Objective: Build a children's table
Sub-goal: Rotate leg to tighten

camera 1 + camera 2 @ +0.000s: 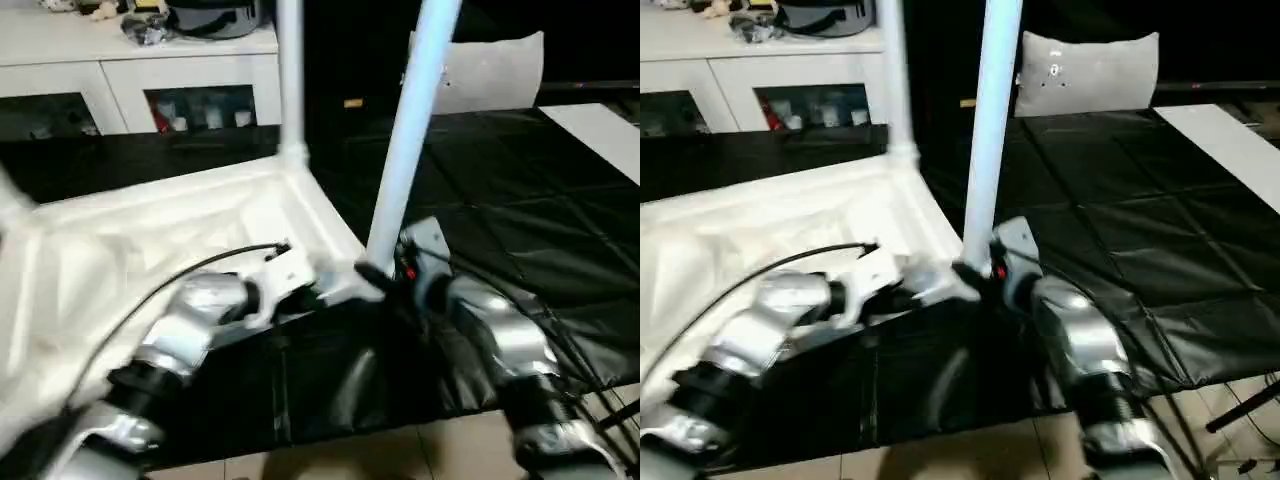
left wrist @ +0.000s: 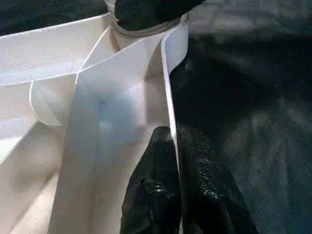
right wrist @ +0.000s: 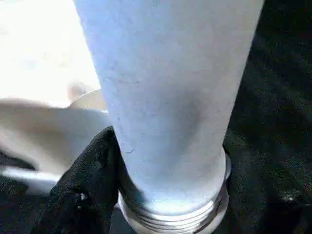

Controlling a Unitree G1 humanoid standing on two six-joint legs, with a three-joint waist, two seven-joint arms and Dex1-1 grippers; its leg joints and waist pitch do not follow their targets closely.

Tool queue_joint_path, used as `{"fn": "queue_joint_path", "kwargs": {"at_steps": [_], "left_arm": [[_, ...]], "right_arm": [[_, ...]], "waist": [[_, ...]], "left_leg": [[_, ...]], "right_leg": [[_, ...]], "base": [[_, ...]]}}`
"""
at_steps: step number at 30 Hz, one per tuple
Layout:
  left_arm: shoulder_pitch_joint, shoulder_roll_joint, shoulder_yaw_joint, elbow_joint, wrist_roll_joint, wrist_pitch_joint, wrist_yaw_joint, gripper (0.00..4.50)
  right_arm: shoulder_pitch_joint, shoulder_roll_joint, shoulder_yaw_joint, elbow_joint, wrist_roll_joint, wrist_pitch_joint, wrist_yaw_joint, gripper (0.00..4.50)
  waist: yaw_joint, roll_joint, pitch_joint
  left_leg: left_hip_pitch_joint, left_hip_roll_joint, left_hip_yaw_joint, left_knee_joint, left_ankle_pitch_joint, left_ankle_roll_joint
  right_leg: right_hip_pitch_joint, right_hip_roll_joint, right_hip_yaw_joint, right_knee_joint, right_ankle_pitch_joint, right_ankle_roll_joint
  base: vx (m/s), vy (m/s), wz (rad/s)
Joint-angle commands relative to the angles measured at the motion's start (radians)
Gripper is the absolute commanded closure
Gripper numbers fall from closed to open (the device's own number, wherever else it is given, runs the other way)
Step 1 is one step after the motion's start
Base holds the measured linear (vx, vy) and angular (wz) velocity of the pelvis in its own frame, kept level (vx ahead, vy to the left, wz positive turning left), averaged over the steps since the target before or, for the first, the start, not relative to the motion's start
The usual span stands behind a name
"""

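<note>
The white table top (image 1: 150, 230) lies upside down on the black mat, ribs facing up. One white leg (image 1: 290, 80) stands upright in the far right corner socket. A second leg (image 1: 410, 140) rises tilted from the near right corner, its threaded end (image 3: 170, 209) low at the socket. My right gripper (image 1: 375, 272) is shut on this leg's base, with one black finger (image 3: 87, 185) against it. My left gripper (image 2: 173, 161) is shut on the top's thin rim (image 2: 168, 87) just short of that corner, one finger on each side of the wall.
A white cabinet with glass doors (image 1: 130, 90) stands behind the mat. A white cushion (image 1: 1090, 70) sits at the back right, and a white board (image 1: 600, 130) lies at the far right. The black mat (image 1: 520, 200) ends at tan floor (image 1: 400, 455) in front.
</note>
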Motion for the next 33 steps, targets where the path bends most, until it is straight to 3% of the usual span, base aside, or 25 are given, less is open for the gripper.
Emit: {"fn": "queue_joint_path", "kwargs": {"at_steps": [1, 2, 3, 4, 9, 13, 19, 25, 26, 27, 33], "left_arm": [[-0.026, -0.084, -0.083, -0.055, -0.028, -0.024, -0.030, 4.50], [-0.026, -0.085, -0.085, -0.055, -0.023, -0.021, -0.027, 4.50], [-0.026, -0.080, -0.087, -0.054, -0.015, -0.021, -0.027, 4.50], [-0.025, -0.079, -0.088, -0.056, -0.008, -0.018, -0.025, 4.50], [-0.025, -0.050, -0.079, -0.047, 0.007, -0.023, -0.027, 4.50], [-0.028, 0.022, -0.069, -0.013, 0.015, -0.096, -0.078, 4.50], [-0.018, 0.093, -0.070, 0.003, -0.013, -0.195, -0.191, 4.50], [-0.027, 0.168, -0.115, 0.028, -0.001, -0.295, -0.298, 4.50], [-0.030, 0.177, -0.122, 0.033, 0.001, -0.315, -0.317, 4.50], [-0.033, 0.183, -0.127, 0.037, 0.001, -0.328, -0.332, 4.50], [-0.037, 0.208, -0.151, 0.040, -0.017, -0.381, -0.426, 4.50]], "right_arm": [[-0.005, 0.054, 0.052, 0.038, 0.010, 0.005, 0.008, 1.24], [-0.002, 0.056, 0.046, 0.030, 0.017, 0.010, 0.015, 1.10], [0.003, 0.051, 0.045, 0.019, 0.019, 0.006, 0.028, 1.04], [0.006, 0.050, 0.044, 0.013, 0.017, 0.003, 0.030, 0.90], [0.030, 0.012, 0.046, -0.033, 0.030, -0.028, 0.089, 0.42], [0.092, -0.100, 0.050, -0.112, 0.068, -0.075, 0.266, 0.06], [0.111, -0.192, 0.023, -0.143, 0.110, -0.093, 0.407, 0.06], [0.116, -0.300, 0.047, -0.155, 0.124, -0.123, 0.566, 0.06], [0.116, -0.318, 0.051, -0.157, 0.129, -0.120, 0.599, 0.06], [0.117, -0.334, 0.059, -0.157, 0.128, -0.127, 0.626, 0.06], [0.114, -0.388, 0.102, -0.161, 0.119, -0.179, 0.744, 0.06]], "waist": [[0.010, -0.004, -0.044], [0.011, -0.006, -0.044], [0.015, 0.000, -0.046], [0.023, -0.003, -0.050], [0.034, -0.003, -0.054], [0.047, -0.004, -0.053], [0.048, -0.005, -0.049], [0.057, -0.005, -0.051], [0.057, -0.020, -0.051], [0.063, -0.012, -0.051], [0.073, -0.013, -0.052]], "left_leg": [[0.002, 0.047, -0.023, -0.076, -0.280, 0.008], [-0.001, 0.047, -0.022, -0.077, -0.272, 0.012], [-0.001, 0.048, -0.021, -0.077, -0.253, 0.017], [0.002, 0.050, -0.017, -0.073, -0.225, 0.023], [-0.005, 0.048, -0.015, -0.069, -0.155, 0.046], [-0.006, 0.050, -0.015, -0.069, -0.158, 0.061], [-0.006, 0.051, -0.016, -0.072, -0.187, 0.059], [-0.005, 0.052, -0.014, -0.068, -0.169, 0.070], [-0.006, 0.052, -0.012, -0.068, -0.164, 0.074], [-0.006, 0.052, -0.013, -0.068, -0.158, 0.075], [-0.004, 0.056, -0.012, -0.067, -0.155, 0.073]], "right_leg": [[0.027, -0.086, 0.056, -0.102, -0.374, -0.151], [0.029, -0.085, 0.056, -0.100, -0.354, -0.156], [0.031, -0.085, 0.057, -0.096, -0.317, -0.167], [0.032, -0.085, 0.059, -0.090, -0.243, -0.188], [0.044, -0.085, 0.057, -0.079, -0.141, -0.202], [0.046, -0.083, 0.056, -0.080, -0.140, -0.196], [0.044, -0.085, 0.055, -0.086, -0.216, -0.187], [0.044, -0.084, 0.054, -0.080, -0.177, -0.199], [0.045, -0.083, 0.053, -0.081, -0.178, -0.199], [0.044, -0.086, 0.054, -0.080, -0.190, -0.198], [0.042, -0.087, 0.052, -0.077, -0.186, -0.203]], "base": [[0.000, 0.000, 0.00], [0.000, 0.000, 0.00], [0.000, 0.000, 0.00], [0.000, 0.000, 0.00], [0.000, 0.000, 0.00], [0.000, 0.000, 0.00], [0.000, 0.000, 0.00], [0.000, 0.000, 0.00], [0.000, 0.000, 0.00], [0.000, 0.000, 0.00], [0.000, 0.000, 0.00]]}}
